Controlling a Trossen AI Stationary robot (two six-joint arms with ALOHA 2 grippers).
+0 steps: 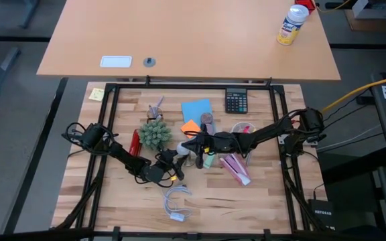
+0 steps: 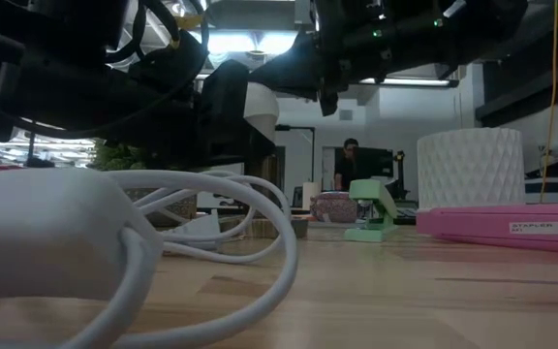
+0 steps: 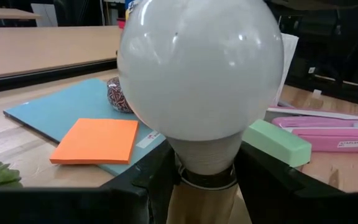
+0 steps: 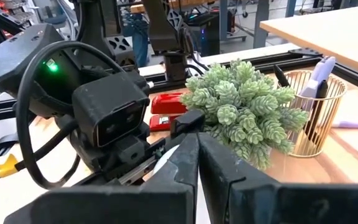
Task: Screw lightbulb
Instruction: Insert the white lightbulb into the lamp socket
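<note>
The lightbulb (image 3: 201, 68) has a frosted white globe that fills the left wrist view. It narrows to a neck between my left gripper's (image 3: 207, 180) fingers, and it also shows in the low view (image 2: 260, 102), raised above the table. My left gripper (image 1: 171, 167) is near the table's middle, shut on the bulb. My right gripper (image 1: 191, 146) reaches in from the right, and its fingers (image 4: 197, 155) are shut right beside the globe. I cannot tell if they touch it. A white looped cord (image 1: 176, 204) lies on the table near the front edge. My left gripper pinches the bulb's neck (image 3: 207, 163) between its two fingers, just above the dark ring of the base. The globe stands out beyond the fingertips. The bulb sits in a lamp stand on the table.
Close behind the grippers are a green succulent (image 1: 155, 134), a red item (image 1: 135, 142), a blue notebook (image 1: 196, 108) with an orange pad (image 1: 191, 125), and a gold mesh pen holder (image 4: 316, 112). A pink stapler (image 1: 236, 167), a small green stapler (image 2: 371, 213), a white cup (image 2: 468, 165) and a calculator (image 1: 236, 101) lie to the right.
</note>
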